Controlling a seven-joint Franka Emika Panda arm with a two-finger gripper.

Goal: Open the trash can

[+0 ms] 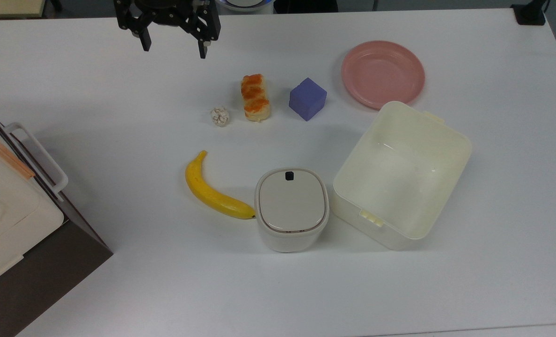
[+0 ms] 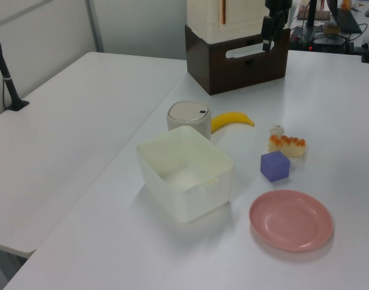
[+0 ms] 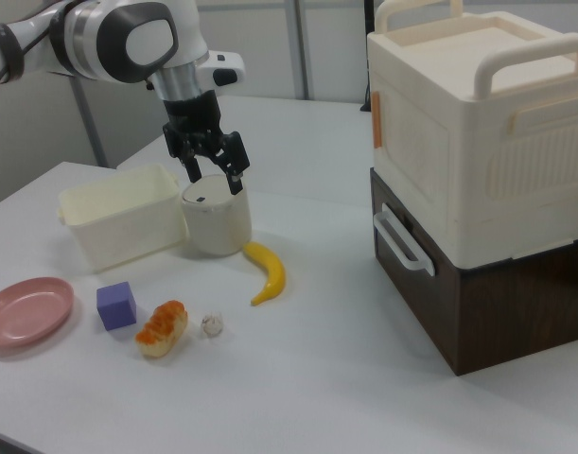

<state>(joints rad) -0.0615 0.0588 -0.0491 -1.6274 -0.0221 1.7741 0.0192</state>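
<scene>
Hovering jaws spread wide, empty | trash can (image 1: 291, 209) lid apparently closed | banana (image 1: 211, 189) touching

I have the gripper (image 1: 172, 47) at the upper left of the top view, its two black fingers (image 1: 145, 41) spread wide and pointing down with nothing between them; in the right view the gripper (image 3: 214, 172) hangs in the upper left, wrist vertical, white arm (image 3: 118, 36) reaching in from the left edge; in the left view the gripper (image 2: 267, 41) sits at the top edge, right of centre.
</scene>
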